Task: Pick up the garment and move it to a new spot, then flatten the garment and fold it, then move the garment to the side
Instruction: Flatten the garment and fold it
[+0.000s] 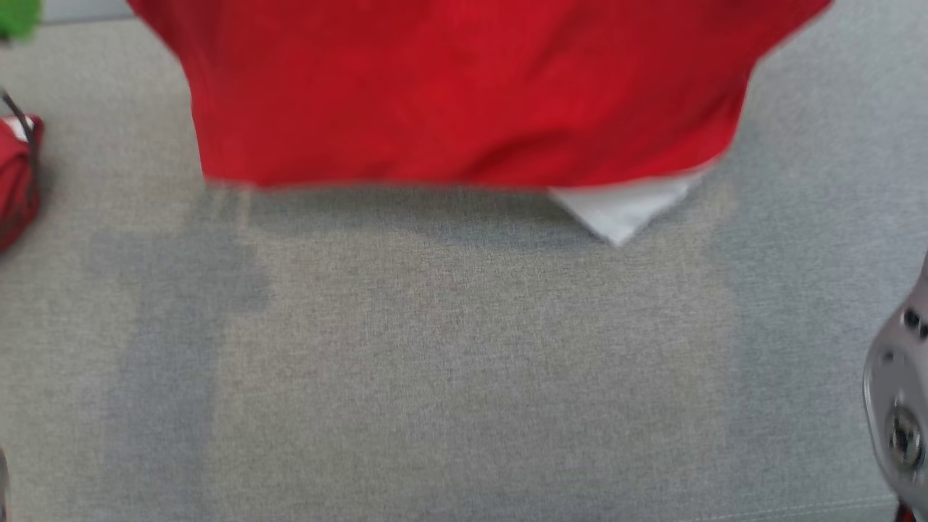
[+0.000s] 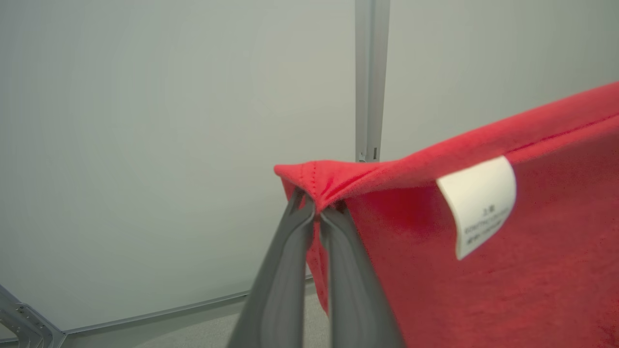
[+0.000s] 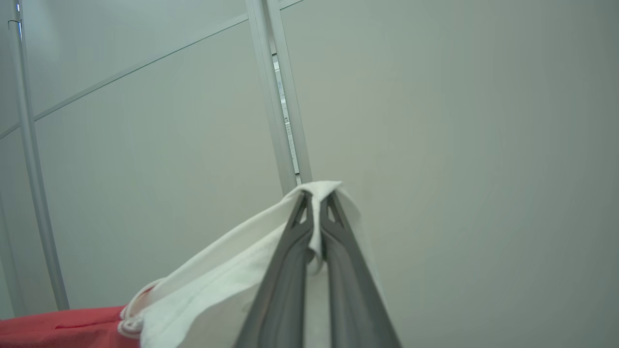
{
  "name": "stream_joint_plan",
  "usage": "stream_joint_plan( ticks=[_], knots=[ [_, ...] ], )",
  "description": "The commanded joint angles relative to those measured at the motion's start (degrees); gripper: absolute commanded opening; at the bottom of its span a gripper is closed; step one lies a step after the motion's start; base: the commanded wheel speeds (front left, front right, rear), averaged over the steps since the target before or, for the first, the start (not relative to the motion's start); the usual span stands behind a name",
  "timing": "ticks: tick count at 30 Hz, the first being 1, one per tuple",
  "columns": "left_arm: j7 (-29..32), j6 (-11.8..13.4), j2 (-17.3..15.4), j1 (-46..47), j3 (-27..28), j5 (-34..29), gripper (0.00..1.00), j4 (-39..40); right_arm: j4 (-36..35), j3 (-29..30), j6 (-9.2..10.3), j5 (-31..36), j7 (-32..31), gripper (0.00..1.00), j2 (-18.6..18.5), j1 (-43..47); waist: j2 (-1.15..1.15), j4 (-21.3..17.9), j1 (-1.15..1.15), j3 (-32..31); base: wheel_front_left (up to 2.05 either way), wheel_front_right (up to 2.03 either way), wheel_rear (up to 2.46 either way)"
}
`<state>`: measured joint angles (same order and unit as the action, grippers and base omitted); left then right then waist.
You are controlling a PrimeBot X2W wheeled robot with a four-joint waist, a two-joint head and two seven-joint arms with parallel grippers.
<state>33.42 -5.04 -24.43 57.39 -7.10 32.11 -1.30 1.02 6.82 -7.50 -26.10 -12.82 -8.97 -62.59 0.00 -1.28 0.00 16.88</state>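
Garment: A red garment (image 1: 464,94) hangs spread wide across the top of the head view, lifted above a grey surface. Its lower hem runs almost level and throws a soft shadow on the cloth below.
White corner: A small white triangle (image 1: 623,206) pokes out under the red hem, toward the robot's right.
Left gripper: In the left wrist view, the left gripper (image 2: 316,210) has its two dark fingers pressed together, pinching a bunched, stitched corner of the red garment.
Label: A white care label (image 2: 478,205) hangs on the red cloth near that grip. Its print is too small to read.
Right gripper: In the right wrist view, the right gripper (image 3: 316,203) has its fingers pressed together, pinching a fold of white fabric (image 3: 217,290). Red cloth shows at that view's lower left.
Surface: Grey woven fabric (image 1: 435,362), flat, with faint darker patches.
Left edge: A second red bundle (image 1: 16,181) with a dark cord across it lies well apart from the garment. A blurred green shape (image 1: 18,16) sits in the top corner.
Right edge: A pale robot arm part (image 1: 899,391) shows low down.
Background: Pale wall panels and a grey metal post (image 2: 371,72).
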Motion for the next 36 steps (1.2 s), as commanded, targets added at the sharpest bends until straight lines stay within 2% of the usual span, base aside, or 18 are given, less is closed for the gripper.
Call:
stream_joint_plan(
  ticks=[1,5,9,13,15,20,26,30,34,36],
  knots=[
    [-1.2,0.1,0.1,4.4,-0.2,-1.7,0.0,-2.8,2.8,0.2,0.03,1.8,1.4,0.0,0.4,-4.2,0.0,0.8,0.0,9.5,0.0,0.0,0.0],
    [-7.0,1.2,1.1,17.3,-1.5,-6.9,0.0,-12.9,12.9,1.9,0.04,7.2,6.8,0.0,2.0,-17.5,0.0,1.1,0.0,14.3,0.0,0.0,0.0],
    [-16.6,1.6,2.3,27.5,-2.9,-11.2,0.0,-22.6,21.5,2.7,0.04,10.6,13.9,0.0,3.0,-28.1,0.0,1.3,0.0,17.6,0.0,0.0,0.0],
    [-26.4,1.7,3.2,34.3,-3.3,-13.7,0.0,-30.2,27.3,1.0,0.04,10.7,18.2,0.0,3.6,-34.5,0.0,0.6,0.0,21.0,0.0,0.0,0.0],
    [-30.8,1.1,3.3,34.6,-4.2,-14.7,0.0,-33.6,29.8,-0.2,0.04,9.2,19.4,0.0,3.8,-34.4,0.0,0.3,0.0,22.5,0.0,0.0,0.0],
    [-39.2,-1.4,3.8,29.0,-7.6,-15.1,0.0,-42.8,32.9,-6.3,0.04,5.3,22.9,0.0,2.4,-25.4,0.0,-0.4,0.0,23.3,0.0,0.0,0.0],
    [-44.5,-2.4,2.8,18.7,-11.9,-13.3,0.0,-48.1,27.9,-13.7,0.03,-2.4,25.2,0.0,-0.6,-8.1,0.0,-0.5,0.0,22.1,0.0,0.0,0.0],
    [-46.1,-2.4,1.8,11.8,-15.0,-10.1,0.0,-46.8,21.6,-17.1,0.03,-5.9,26.2,0.0,-4.0,3.6,0.0,-0.6,0.0,19.5,0.0,0.0,0.0],
    [-46.4,-2.4,-0.7,2.4,-18.7,-7.0,0.0,-43.3,15.3,-18.6,0.03,-8.3,25.9,0.0,-6.5,15.7,0.0,-0.8,0.0,15.4,0.0,0.0,0.0],
    [-46.4,-2.4,-1.3,0.3,-19.2,-6.4,0.0,-42.0,13.8,-18.7,0.04,-8.7,25.5,0.0,-7.2,18.4,0.0,-0.7,0.0,14.4,0.0,0.0,0.0]
  ],
)
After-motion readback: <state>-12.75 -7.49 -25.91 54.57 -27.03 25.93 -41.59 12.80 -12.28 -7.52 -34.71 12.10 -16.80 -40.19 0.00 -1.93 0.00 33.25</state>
